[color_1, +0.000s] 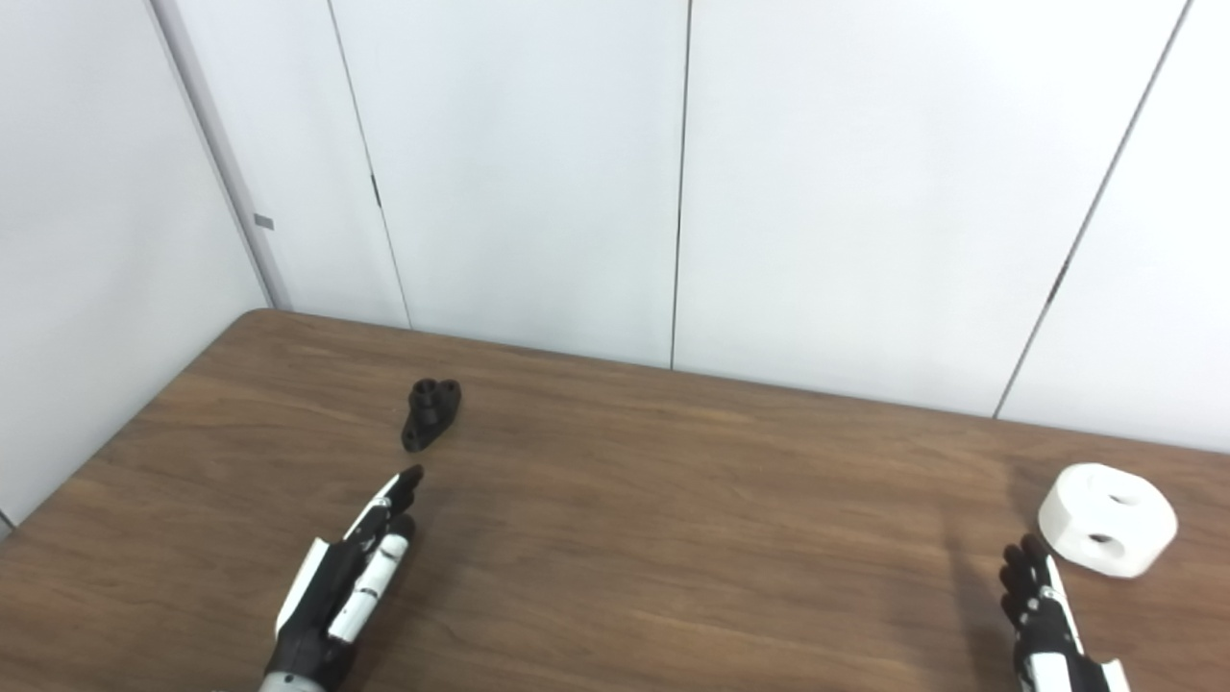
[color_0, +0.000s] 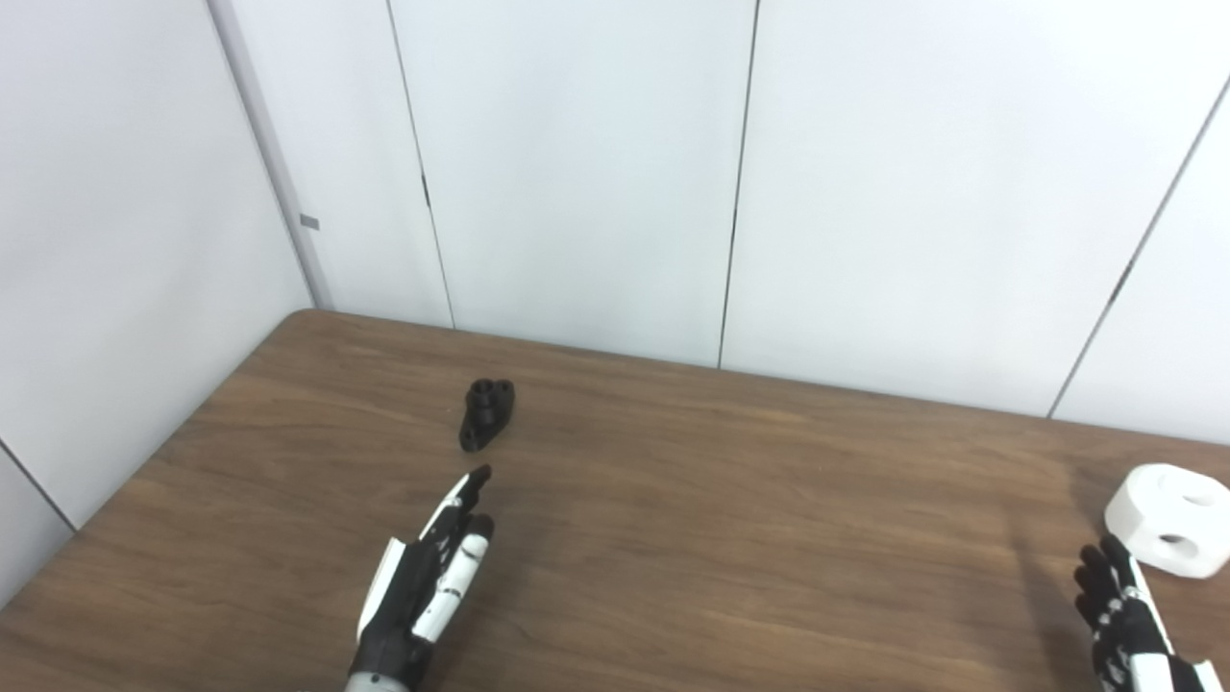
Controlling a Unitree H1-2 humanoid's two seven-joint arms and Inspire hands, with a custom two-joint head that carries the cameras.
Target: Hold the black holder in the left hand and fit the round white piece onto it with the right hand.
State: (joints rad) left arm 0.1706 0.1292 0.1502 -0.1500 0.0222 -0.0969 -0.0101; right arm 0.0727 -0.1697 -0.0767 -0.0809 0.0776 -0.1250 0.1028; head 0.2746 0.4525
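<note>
Left eye view: lumpy black holder, round white piece, woodgrain table.

No legible text or markings.

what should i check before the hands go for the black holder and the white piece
1. Left hand empty, fingers apart: ok.
2. Right hand empty, fingers apart: ok.
3. Black holder free on the table, nothing between it and the left hand: ok.
4. White piece lying free just beyond the right hand: ok.
5. Either part held yet: not ok, both untouched.
6. Which way the holder's mating face points: cannot tell.
</note>
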